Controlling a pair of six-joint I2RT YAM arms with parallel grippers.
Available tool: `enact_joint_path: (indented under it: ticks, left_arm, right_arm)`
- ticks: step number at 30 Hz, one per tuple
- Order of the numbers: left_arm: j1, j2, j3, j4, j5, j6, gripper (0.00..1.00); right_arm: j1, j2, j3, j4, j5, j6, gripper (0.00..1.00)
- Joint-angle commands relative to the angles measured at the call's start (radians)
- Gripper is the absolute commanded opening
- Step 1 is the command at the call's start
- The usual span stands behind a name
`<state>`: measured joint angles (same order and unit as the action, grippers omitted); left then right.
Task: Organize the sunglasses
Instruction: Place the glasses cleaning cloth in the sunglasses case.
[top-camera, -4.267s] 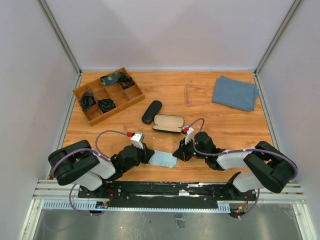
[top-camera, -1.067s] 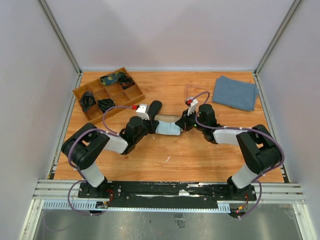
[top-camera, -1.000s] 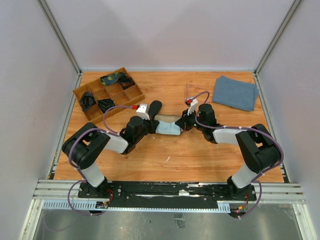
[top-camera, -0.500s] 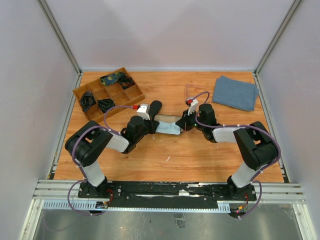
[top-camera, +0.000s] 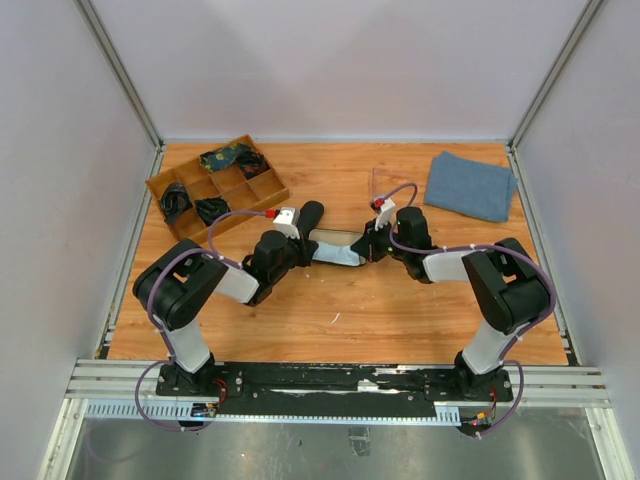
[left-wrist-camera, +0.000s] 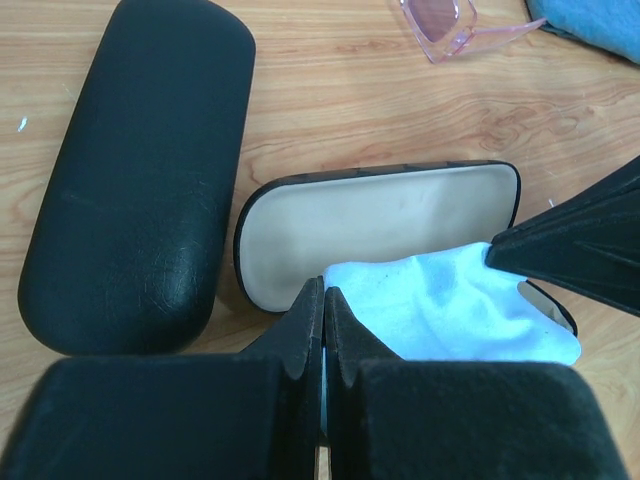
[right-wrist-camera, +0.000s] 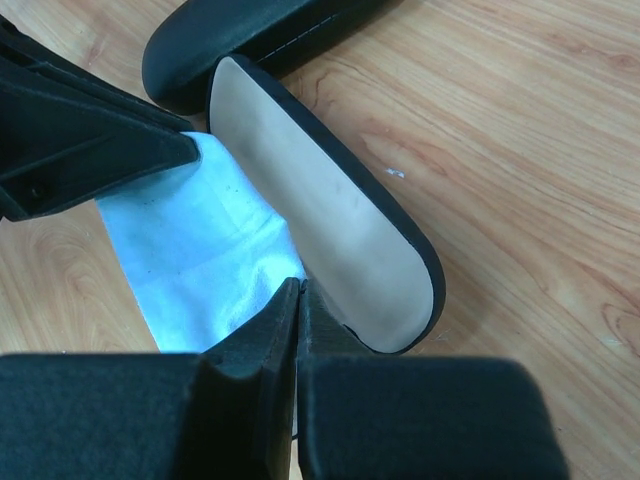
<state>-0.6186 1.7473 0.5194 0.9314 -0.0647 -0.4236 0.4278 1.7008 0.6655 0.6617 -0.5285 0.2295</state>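
Observation:
An open black case (left-wrist-camera: 370, 220) with a cream lining lies mid-table, also seen in the right wrist view (right-wrist-camera: 330, 220). A light blue cloth (left-wrist-camera: 450, 315) is stretched over its lower half between my two grippers. My left gripper (left-wrist-camera: 322, 290) is shut on the cloth's left corner. My right gripper (right-wrist-camera: 299, 285) is shut on the cloth's (right-wrist-camera: 200, 260) right edge, beside the case rim. From above, the left gripper (top-camera: 300, 252) and right gripper (top-camera: 368, 248) face each other across the case (top-camera: 335, 238). The pale pink sunglasses (top-camera: 385, 185) lie behind on the wood, apart from both grippers (left-wrist-camera: 440, 25).
A closed black hard case (top-camera: 308, 213) lies just left of the open one (left-wrist-camera: 135, 170). A wooden divided tray (top-camera: 152, 183) with dark items sits at the back left. A folded blue towel (top-camera: 470, 185) lies at the back right.
Both grippers have carried the cloth from the table's near edge back to the open case. Over the last second the cloth has sunk a little lower onto the case.

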Motion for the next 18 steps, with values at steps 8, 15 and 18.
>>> enact_joint_path:
  ticks: [8, 15, 18]
  left_arm:
    - [0.014, 0.032, 0.027, 0.05, 0.022, 0.007, 0.01]
    - [0.016, 0.032, 0.021, 0.046, 0.026, -0.003, 0.05]
    - [0.019, 0.027, 0.02, 0.034, 0.026, -0.006, 0.28]
  right_arm:
    - [-0.023, 0.029, 0.038, 0.044, -0.03, 0.007, 0.01]
    - [-0.026, 0.041, 0.041, 0.042, -0.039, 0.011, 0.02]
    - [-0.03, 0.045, 0.042, 0.039, -0.038, 0.016, 0.22]
